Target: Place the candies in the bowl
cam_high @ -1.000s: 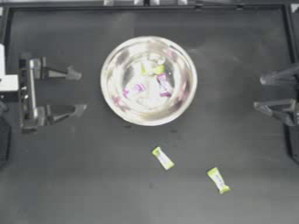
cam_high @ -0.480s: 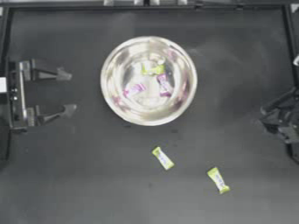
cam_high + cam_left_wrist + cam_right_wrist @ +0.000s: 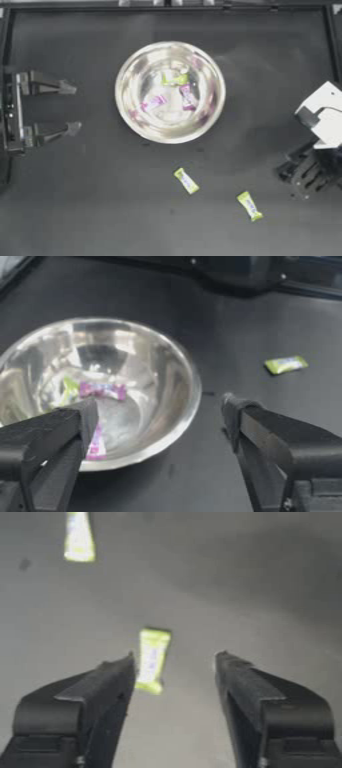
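Observation:
The shiny silver bowl (image 3: 167, 57) stands at the table's middle. It holds three candies: one yellow-green (image 3: 175, 79) and two pink-purple (image 3: 188, 96) (image 3: 153, 103). Two yellow-green candies lie on the table in front of it, one nearer the middle (image 3: 186, 180) and one further right (image 3: 249, 206). My right gripper (image 3: 292, 176) is open at the right, angled toward that further candy (image 3: 152, 659), which lies just ahead of its jaws and nearer one of them. My left gripper (image 3: 72, 108) is open at the left edge and faces the bowl (image 3: 190, 386).
The dark table (image 3: 87, 200) has a raised border along the back and sides. The right arm's white wrist block (image 3: 324, 117) hangs over the right edge. Open tabletop surrounds the two loose candies.
The right arm has swung from its place at the right edge down toward the front right, its gripper now pointing at the rightmost candy. The left gripper has drawn back slightly to the left.

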